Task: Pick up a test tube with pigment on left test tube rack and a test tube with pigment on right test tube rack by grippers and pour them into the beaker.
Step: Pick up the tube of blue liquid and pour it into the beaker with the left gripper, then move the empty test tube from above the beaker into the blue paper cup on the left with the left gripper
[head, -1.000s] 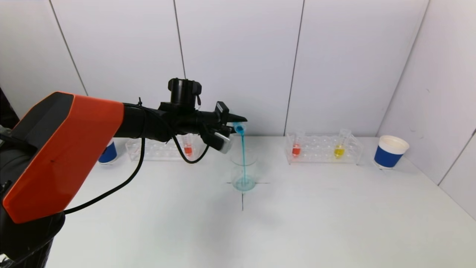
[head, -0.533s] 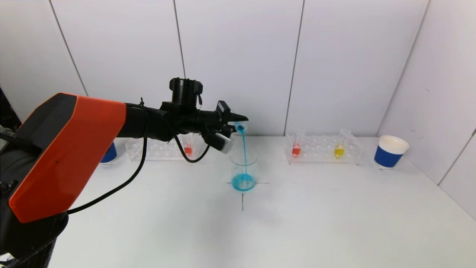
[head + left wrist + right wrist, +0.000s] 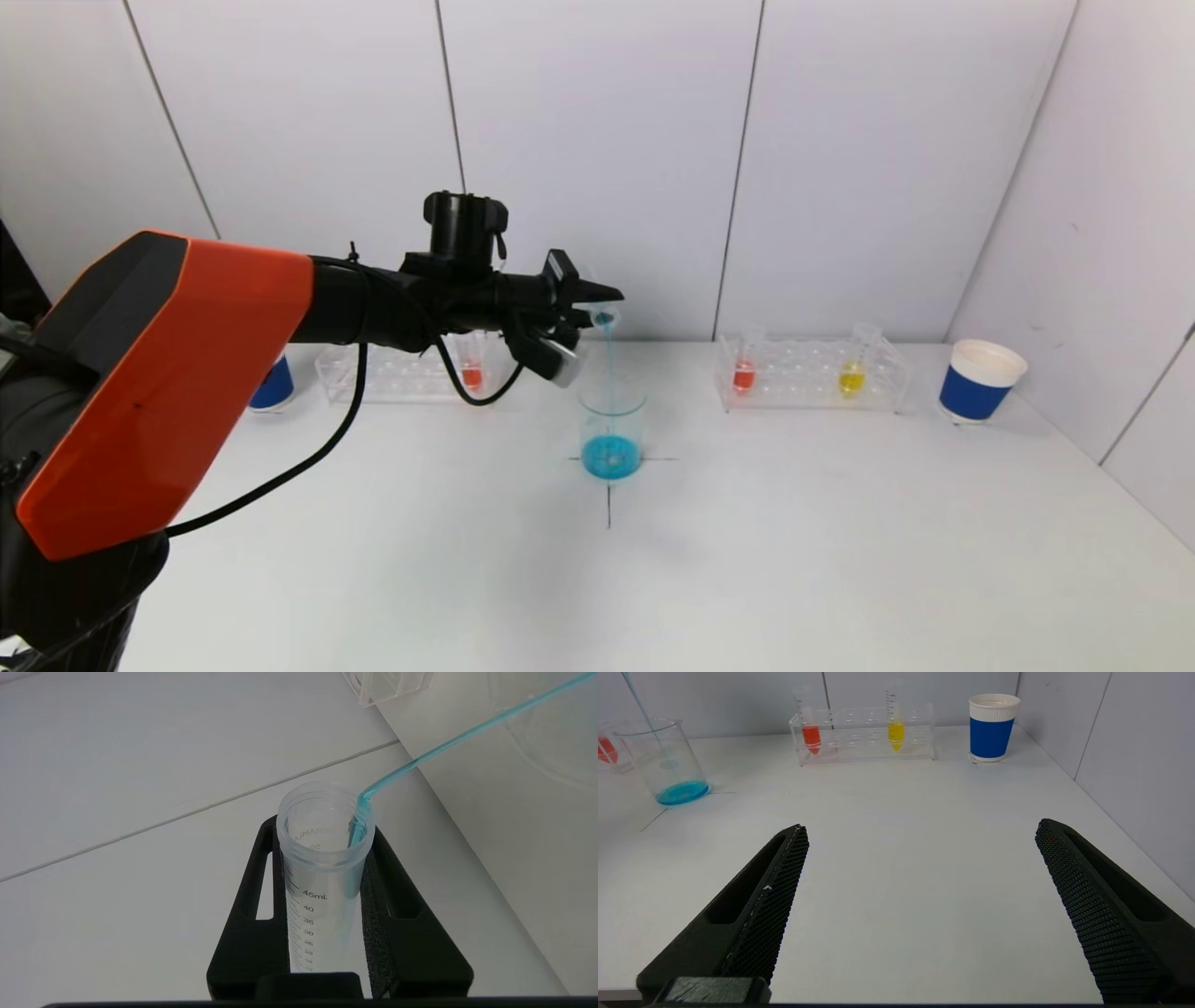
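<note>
Blue pigment was poured into the beaker (image 3: 612, 432) below the left gripper (image 3: 597, 301), clamped on a graduated tube (image 3: 322, 877) (right gripper (image 3: 920, 896) wide, empty); right-rack tube (image 3: 851, 361) remained.

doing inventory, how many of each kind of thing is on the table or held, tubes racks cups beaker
test tubes: 4 (held, red left, red right, yellow)
racks: 2 (left, right)
paper cups: 2 (left, right)
beaker: 1
total: 9

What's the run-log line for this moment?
left end effector: shut on test tube, pouring blue stream | beaker: blue pool at bottom | right end effector: open, idle
</note>
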Tool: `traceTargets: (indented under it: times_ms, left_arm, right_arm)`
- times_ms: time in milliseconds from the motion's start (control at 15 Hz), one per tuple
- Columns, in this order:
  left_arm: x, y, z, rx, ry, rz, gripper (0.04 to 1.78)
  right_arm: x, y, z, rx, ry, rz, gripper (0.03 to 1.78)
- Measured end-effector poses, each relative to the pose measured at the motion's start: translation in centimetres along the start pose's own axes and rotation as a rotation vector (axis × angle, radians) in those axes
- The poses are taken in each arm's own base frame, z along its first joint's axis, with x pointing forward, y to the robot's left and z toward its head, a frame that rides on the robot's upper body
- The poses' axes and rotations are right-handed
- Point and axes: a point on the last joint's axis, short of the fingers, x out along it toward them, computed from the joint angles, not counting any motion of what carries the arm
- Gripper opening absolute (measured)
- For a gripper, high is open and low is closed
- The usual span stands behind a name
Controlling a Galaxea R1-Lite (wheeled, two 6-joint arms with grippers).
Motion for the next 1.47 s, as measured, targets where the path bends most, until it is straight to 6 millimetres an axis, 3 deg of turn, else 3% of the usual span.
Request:
traceTargets:
  times_ms: [1000,1267,1467]
  left_arm:
    - [-0.2,0.6,0.1,0.062,0.018,0.021,0.45]
    - [-0.6,0.9,0.3,-0.103,0.022,0.023,0.45]
    - [-1.6,2.6,0.4,-0.265,0.089,0.035,0.45]
  right_arm:
    - [0.0,0.0,0.0,0.000,0.000,0.000,1.77]
    - [0.0,0.0,0.0,0.000,0.000,0.000,1.77]
    - [0.0,0.0,0.0,0.000,0.000,0.000,1.77]
